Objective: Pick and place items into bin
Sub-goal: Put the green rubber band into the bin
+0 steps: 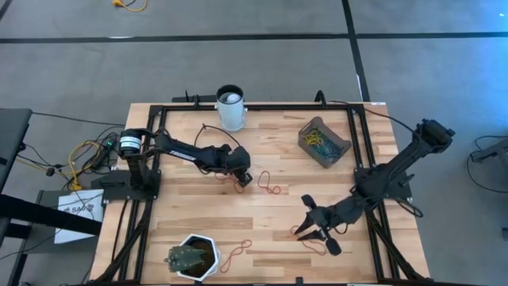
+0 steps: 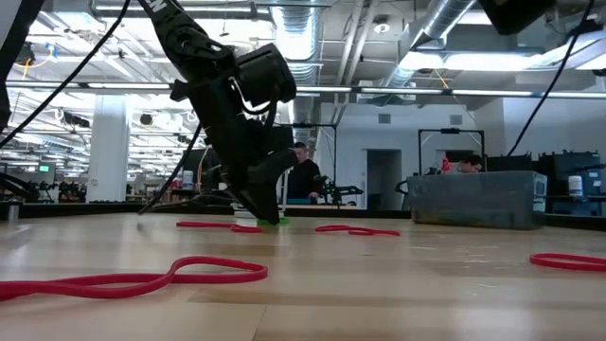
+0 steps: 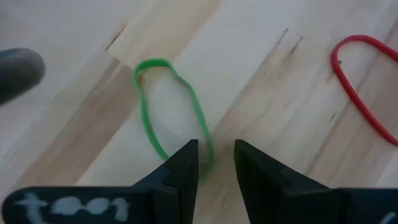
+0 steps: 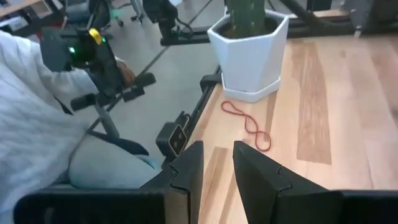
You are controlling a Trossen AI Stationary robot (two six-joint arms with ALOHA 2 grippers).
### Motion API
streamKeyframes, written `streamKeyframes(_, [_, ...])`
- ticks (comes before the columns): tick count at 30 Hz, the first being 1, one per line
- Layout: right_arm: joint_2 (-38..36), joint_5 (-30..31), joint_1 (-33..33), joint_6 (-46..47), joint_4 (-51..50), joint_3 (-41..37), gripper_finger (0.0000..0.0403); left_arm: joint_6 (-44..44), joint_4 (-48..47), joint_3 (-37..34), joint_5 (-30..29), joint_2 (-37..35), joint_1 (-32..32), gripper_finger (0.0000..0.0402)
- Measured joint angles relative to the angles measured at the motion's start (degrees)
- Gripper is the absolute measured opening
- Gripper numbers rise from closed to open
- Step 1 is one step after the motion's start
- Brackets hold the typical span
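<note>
The wooden table carries both arms, the left one reaching in from its mount toward the middle, the right one bent down over the near right part. On the far right part of the table sits the bin, a shallow dark tray already holding a tangle of bands. A white cylindrical cup stands at the far edge, and a white hexagonal plant pot stands at the near edge (with a red rubber band lying just beside it). The left gripper points down at the tabletop, its fingers a narrow gap apart and set over the end of a green rubber band that lies flat on the wood, with nothing pinched. The right gripper is held well above the table with its fingers also slightly parted and empty. Another red band lies just right of the left gripper.
</note>
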Motion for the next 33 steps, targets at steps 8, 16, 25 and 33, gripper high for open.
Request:
streamKeyframes(8, [2.8, 0.1, 0.0, 0.0, 1.3, 0.0, 0.0082, 0.0, -0.3, 0.0, -1.4, 0.0, -0.4, 0.0091])
streamKeyframes(16, [2.6, 0.3, -0.1, 0.0, 1.3, 0.0, 0.0082, 1.1, 0.7, 0.0, -1.3, 0.0, 1.6, 0.001])
streamKeyframes(25, [2.6, 0.3, -0.1, 0.0, 1.3, 0.0, 0.0082, 4.3, 14.2, 5.8, 7.2, 0.1, 1.4, 0.0])
streamKeyframes(33, [2.6, 0.4, 1.8, 4.3, 1.0, 0.0, 0.0082, 14.3, 1.7, 24.6, 2.1, 0.1, 0.4, 0.0])
